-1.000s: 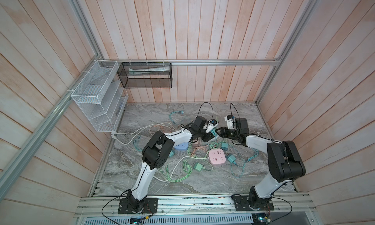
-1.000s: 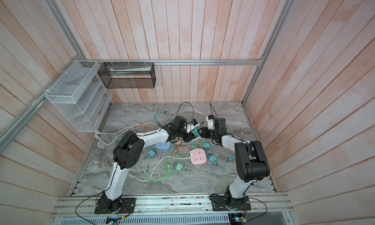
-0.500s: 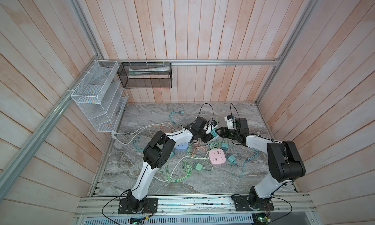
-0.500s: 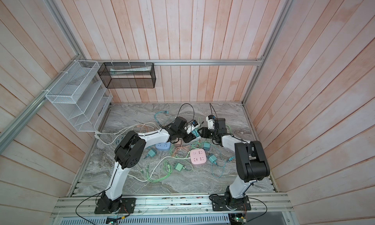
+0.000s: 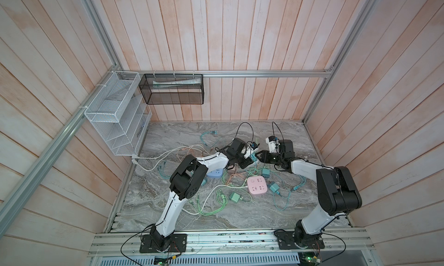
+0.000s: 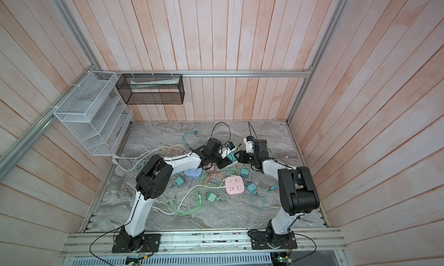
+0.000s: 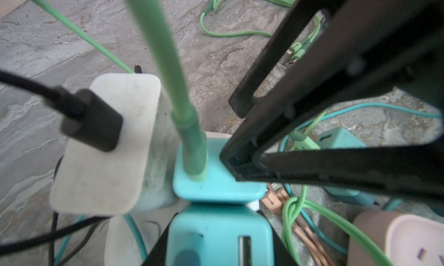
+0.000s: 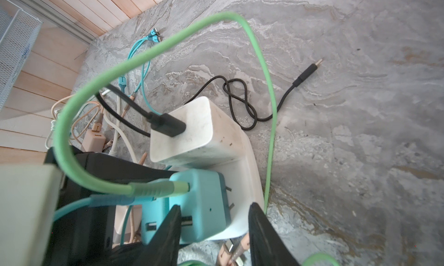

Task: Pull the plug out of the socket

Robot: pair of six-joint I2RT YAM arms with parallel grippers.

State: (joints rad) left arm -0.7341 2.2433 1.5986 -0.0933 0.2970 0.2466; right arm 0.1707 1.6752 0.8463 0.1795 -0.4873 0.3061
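At one o'clock the left pincer (image 7: 218, 250) is clamping a teal charger plug (image 7: 216, 228). The right pincer (image 8: 215, 206) is straddling the power strip (image 8: 249, 176), open.

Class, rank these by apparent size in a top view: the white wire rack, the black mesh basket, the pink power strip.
1. white wire rack
2. black mesh basket
3. pink power strip
Rack and basket hang higher, nearer the camera, which flatters them.

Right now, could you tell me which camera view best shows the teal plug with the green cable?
The right wrist view: the teal plug shows its side against the white socket strip. The left wrist view shows only its back; both top views, a teal speck.
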